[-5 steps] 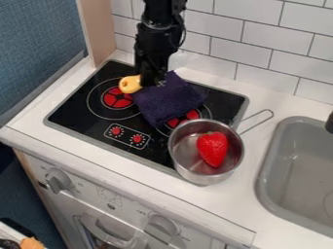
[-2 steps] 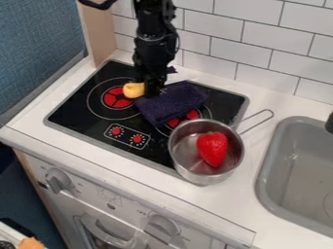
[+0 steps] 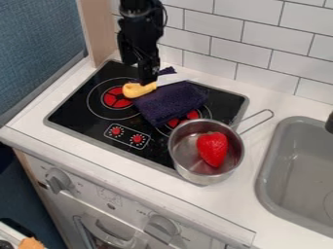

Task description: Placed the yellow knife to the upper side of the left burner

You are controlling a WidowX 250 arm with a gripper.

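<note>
The yellow-handled knife is already at the right edge of the left burner, by the purple towel, with only a farther shift seemingly left (whether the gripper grasps it, I cannot tell)

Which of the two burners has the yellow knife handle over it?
The left burner. The right burner lies partly under the dark cloth and the metal pot.

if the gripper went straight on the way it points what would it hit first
The gripper would probably meet the yellow knife handle, near the blade, though the depth between them is unclear.
</note>
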